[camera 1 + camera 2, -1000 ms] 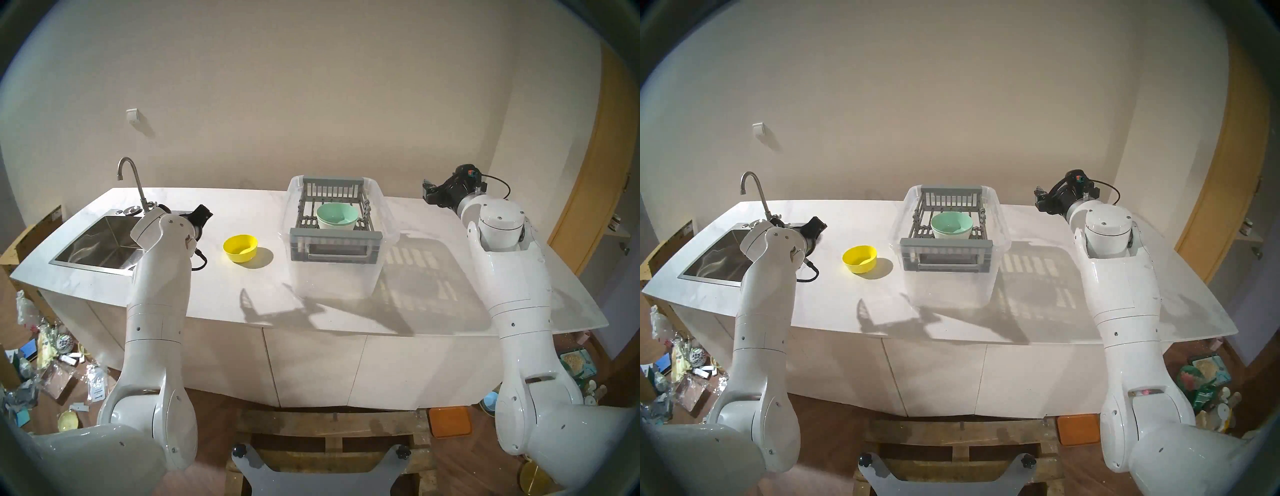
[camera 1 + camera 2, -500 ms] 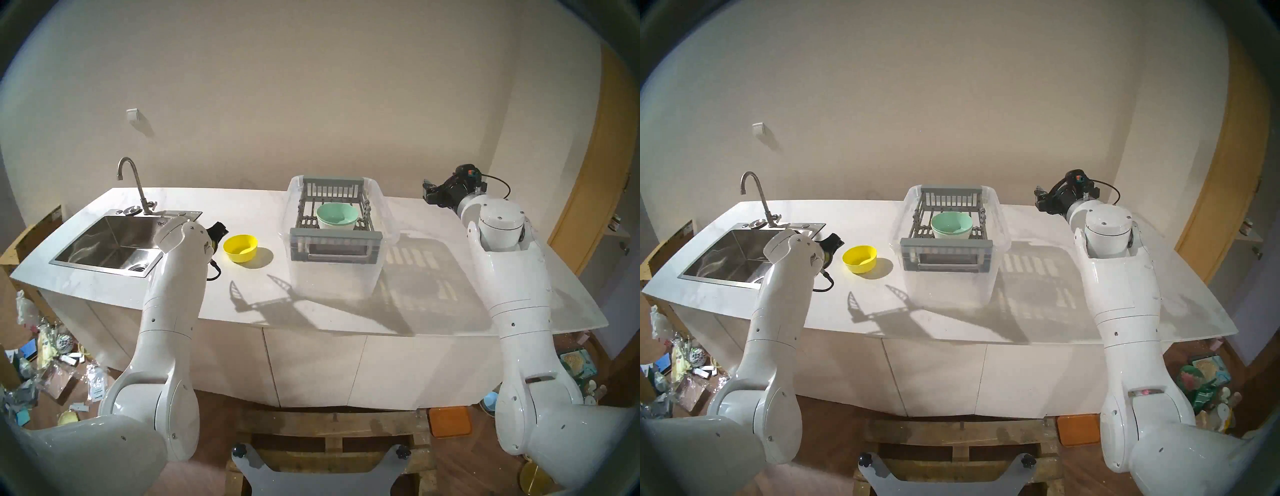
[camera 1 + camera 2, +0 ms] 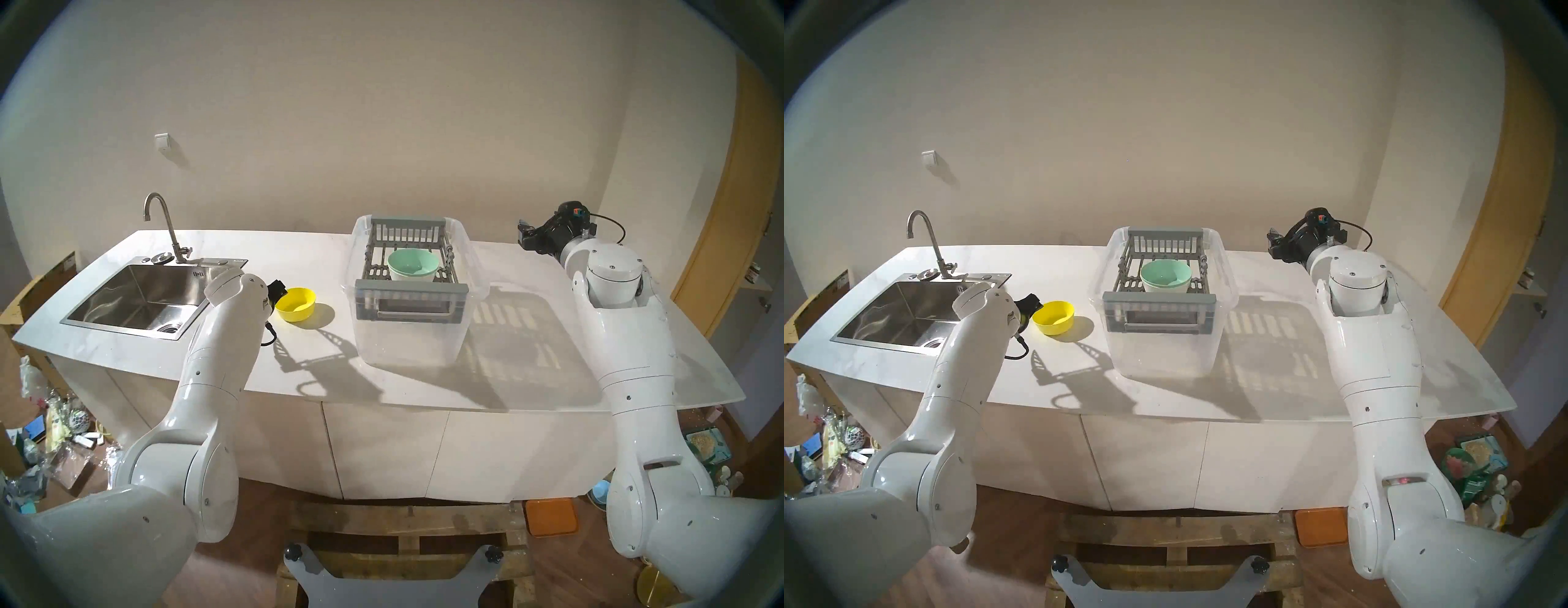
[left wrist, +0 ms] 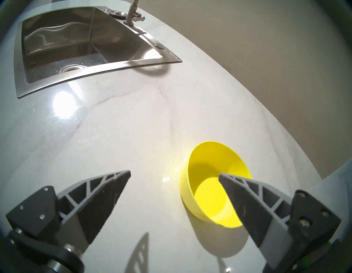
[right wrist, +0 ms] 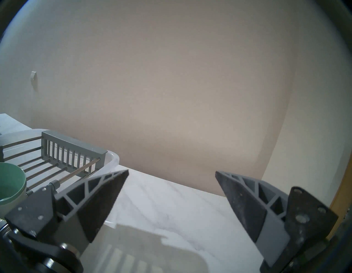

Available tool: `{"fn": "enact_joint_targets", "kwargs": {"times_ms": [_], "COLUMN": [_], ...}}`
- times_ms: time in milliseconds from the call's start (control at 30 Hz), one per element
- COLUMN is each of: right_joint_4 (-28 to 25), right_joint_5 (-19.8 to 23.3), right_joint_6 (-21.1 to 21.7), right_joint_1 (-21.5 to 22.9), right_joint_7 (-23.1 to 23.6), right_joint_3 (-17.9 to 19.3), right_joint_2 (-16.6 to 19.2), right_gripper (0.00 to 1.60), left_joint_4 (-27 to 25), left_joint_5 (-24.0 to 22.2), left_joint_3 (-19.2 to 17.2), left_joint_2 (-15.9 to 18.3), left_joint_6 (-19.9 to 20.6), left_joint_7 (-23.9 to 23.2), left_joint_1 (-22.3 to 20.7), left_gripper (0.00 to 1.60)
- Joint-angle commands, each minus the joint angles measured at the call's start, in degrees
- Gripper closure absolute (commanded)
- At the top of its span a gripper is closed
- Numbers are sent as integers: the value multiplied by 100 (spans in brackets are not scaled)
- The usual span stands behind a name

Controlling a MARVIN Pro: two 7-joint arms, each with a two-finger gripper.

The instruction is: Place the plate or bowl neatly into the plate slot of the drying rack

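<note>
White counter [image 3: 297,254]; left end effector [image 4: 174,174] agape, seemingly above yellow bowl [image 4: 215,183].

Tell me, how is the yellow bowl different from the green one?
The yellow bowl sits on the bare counter, between the sink and the clear tub; the green bowl sits inside the grey drying rack. The green bowl looks somewhat wider. The robot's open left hand hovers at the yellow bowl; no hand is near the green one. Both stand upright, open side up, and look empty.

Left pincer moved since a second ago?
Yes. The left pincer went rightward from the steel sink, reaching the round yellow plastic bowl.
</note>
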Motion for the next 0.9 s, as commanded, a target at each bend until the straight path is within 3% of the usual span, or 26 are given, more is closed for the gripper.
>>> {"fn": "enact_joint_targets", "kwargs": {"times_ms": [0,400,867], "right_joint_4": [-134,-134,-134], "right_joint_5": [14,15,15], "right_joint_6": [-93,-102,-101], "right_joint_1": [149,148,148], "right_joint_7": [-3,-4,-4], "right_joint_3": [21,22,21], "right_joint_2": [3,2,3], "right_gripper": [0,0,0], "left_joint_4": [154,1007,1591], "left_joint_5": [81,61,101], "left_joint_3": [115,231,393], "left_joint_2": [93,98,64], "left_joint_6": [-193,-189,-238], "left_joint_7": [-302,-475,-615], "left_joint_1": [-472,-958,-1213], "left_gripper": [0,0,0]}}
